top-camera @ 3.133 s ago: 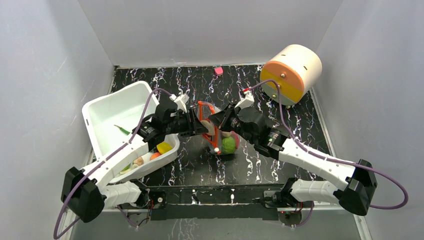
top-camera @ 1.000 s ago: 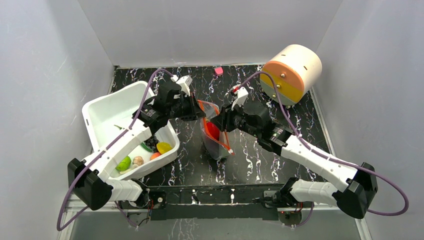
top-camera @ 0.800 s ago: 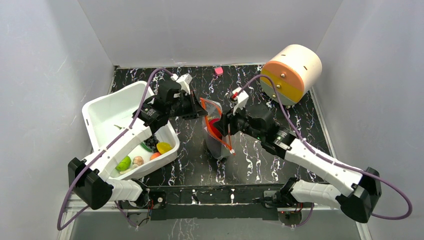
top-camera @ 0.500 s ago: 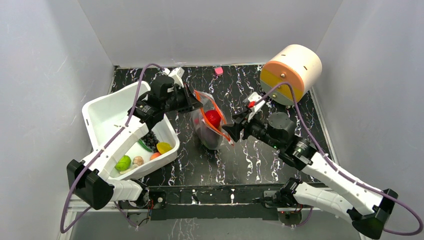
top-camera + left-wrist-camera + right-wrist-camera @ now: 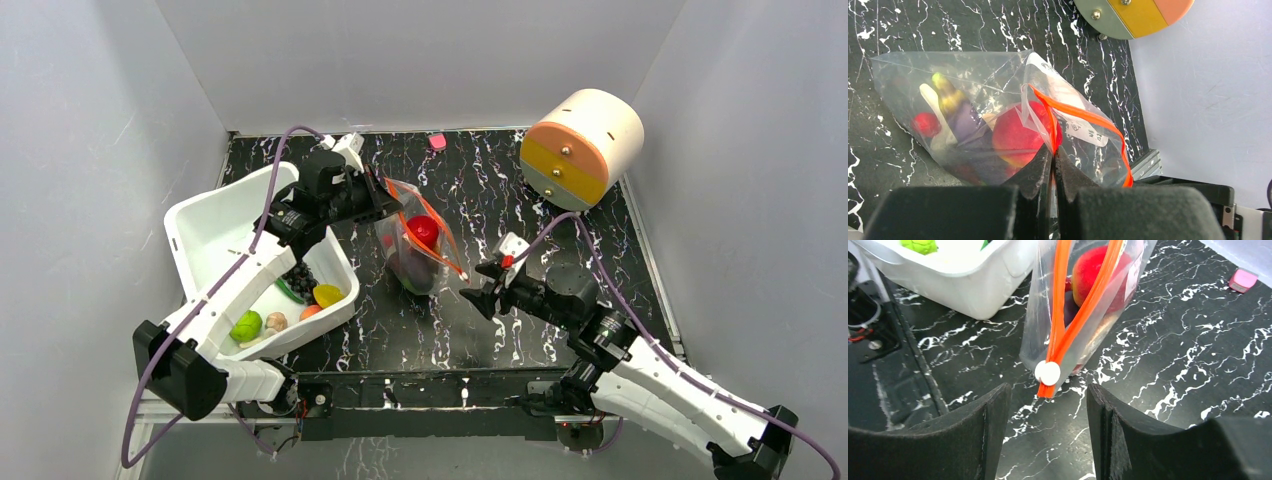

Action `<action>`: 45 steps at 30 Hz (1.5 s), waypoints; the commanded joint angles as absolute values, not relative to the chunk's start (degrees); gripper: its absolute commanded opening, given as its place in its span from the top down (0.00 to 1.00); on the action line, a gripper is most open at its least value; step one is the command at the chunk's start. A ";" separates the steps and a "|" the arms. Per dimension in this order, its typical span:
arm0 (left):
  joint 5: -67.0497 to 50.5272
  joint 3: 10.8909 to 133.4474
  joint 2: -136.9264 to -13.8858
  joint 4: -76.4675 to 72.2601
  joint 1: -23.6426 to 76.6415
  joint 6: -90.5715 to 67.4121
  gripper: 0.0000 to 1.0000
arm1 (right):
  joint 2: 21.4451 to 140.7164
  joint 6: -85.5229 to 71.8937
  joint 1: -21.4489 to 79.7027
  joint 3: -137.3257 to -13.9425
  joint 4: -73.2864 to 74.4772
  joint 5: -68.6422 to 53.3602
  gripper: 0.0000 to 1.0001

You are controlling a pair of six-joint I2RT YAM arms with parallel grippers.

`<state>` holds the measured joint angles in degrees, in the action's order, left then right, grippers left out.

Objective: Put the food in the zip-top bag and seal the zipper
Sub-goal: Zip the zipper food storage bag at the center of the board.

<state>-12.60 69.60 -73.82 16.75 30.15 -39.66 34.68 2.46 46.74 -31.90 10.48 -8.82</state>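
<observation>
While open, zipper (image 5: 1058, 300) toward right gripper (image 5: 1048, 395)

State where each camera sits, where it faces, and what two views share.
Top external: above, behind the robot, looking down at the table; left arm and right arm show.
Left wrist: on the left arm, facing the zip-top bag; left claw shut on its zipper.
Right wrist: low, facing the bag's end; open right claw frames it.
Shared: both wrist views show the red apple inside.
</observation>
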 commanded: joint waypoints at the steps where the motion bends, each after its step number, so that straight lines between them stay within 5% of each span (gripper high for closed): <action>1: -12.00 69.40 -70.94 14.93 29.81 -40.12 1.00 | 32.99 8.14 46.58 -28.40 1.57 -7.24 0.45; 12: -11.65 68.90 -70.51 14.71 29.78 -40.30 1.00 | 36.21 1.65 46.58 -21.09 -15.02 -4.77 0.61; 19: -9.99 68.17 -69.43 15.95 29.75 -39.69 1.00 | 36.67 -0.19 46.58 -18.68 -19.85 -2.44 1.00; 24: -8.21 66.65 -66.52 15.78 29.75 -37.45 0.97 | 34.82 1.56 46.54 -22.23 -17.30 -2.86 1.00; 26: -8.01 66.06 -65.17 15.38 29.74 -36.40 0.84 | 34.77 2.40 46.56 -23.44 -15.77 -3.63 1.00; 28: -8.85 66.01 -63.83 14.94 29.72 -34.02 0.60 | 34.80 3.43 46.58 -24.66 -14.08 -4.27 1.00; 30: -10.84 65.53 -61.80 13.43 29.73 -30.04 0.51 | 35.16 4.47 46.57 -26.16 -12.12 -4.05 1.00; 45: -47.76 61.90 -49.94 16.85 29.88 19.23 0.39 | 41.73 16.51 46.56 -39.22 2.85 -16.45 1.00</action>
<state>-31.35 62.74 -50.11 12.53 30.04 1.58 40.75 11.97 46.74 -34.20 1.61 -11.75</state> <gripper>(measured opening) 0.597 0.008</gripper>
